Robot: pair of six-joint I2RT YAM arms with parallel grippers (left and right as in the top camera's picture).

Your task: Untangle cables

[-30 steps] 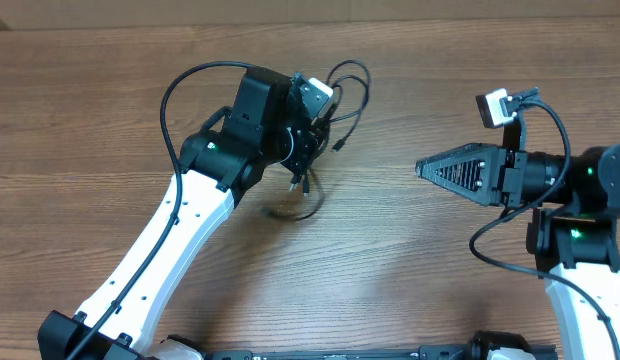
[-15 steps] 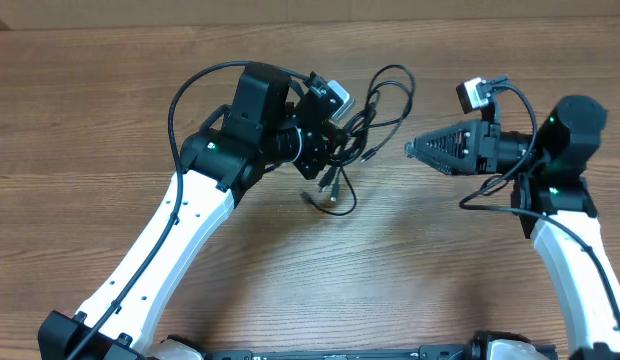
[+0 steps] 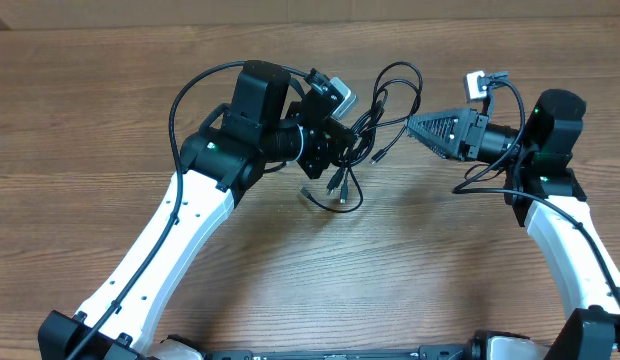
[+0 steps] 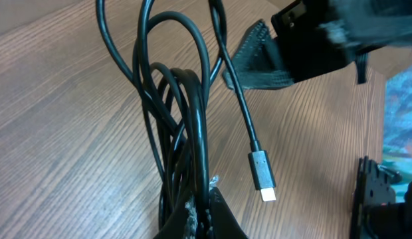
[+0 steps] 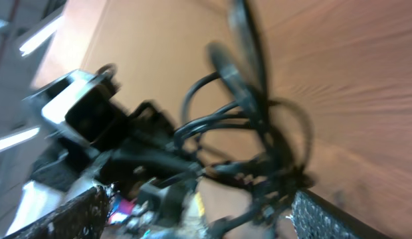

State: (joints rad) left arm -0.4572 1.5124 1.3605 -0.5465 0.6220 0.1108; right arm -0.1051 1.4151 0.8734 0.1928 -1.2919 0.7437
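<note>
The left gripper [image 4: 196, 222] is clamping the cables [image 4: 186, 179] tight between its fingers and holding the bunch up off the wooden table [image 3: 110, 120]. The overhead view places them near the middle of the table, toward its far edge. From that grip the long loops [image 3: 398, 72] are fanning out toward the far side and toward the right arm, while the short ends with their plugs are hanging down on the near side. The bunch's long axis is therefore running roughly far-to-near, tilted a little to the right at the far end.

The right gripper [image 3: 411, 126] is pointing straight across at the bunch from the right, its tips just beside the nearest loops. Its line of approach is crossing the bunch's long axis rather than following it. Its fingers [image 5: 73, 216] are standing wide apart at the two edges of the wrist view with nothing held, and the tangle is sitting in the gap ahead of them.

The strand ending in the USB-C plug [image 4: 262, 176] is hanging free of the thick bunch on the right gripper's side, so it is probably the closest one to pinch. The right wrist view is too blurred to tell which strand is actually lying between the open fingers.
</note>
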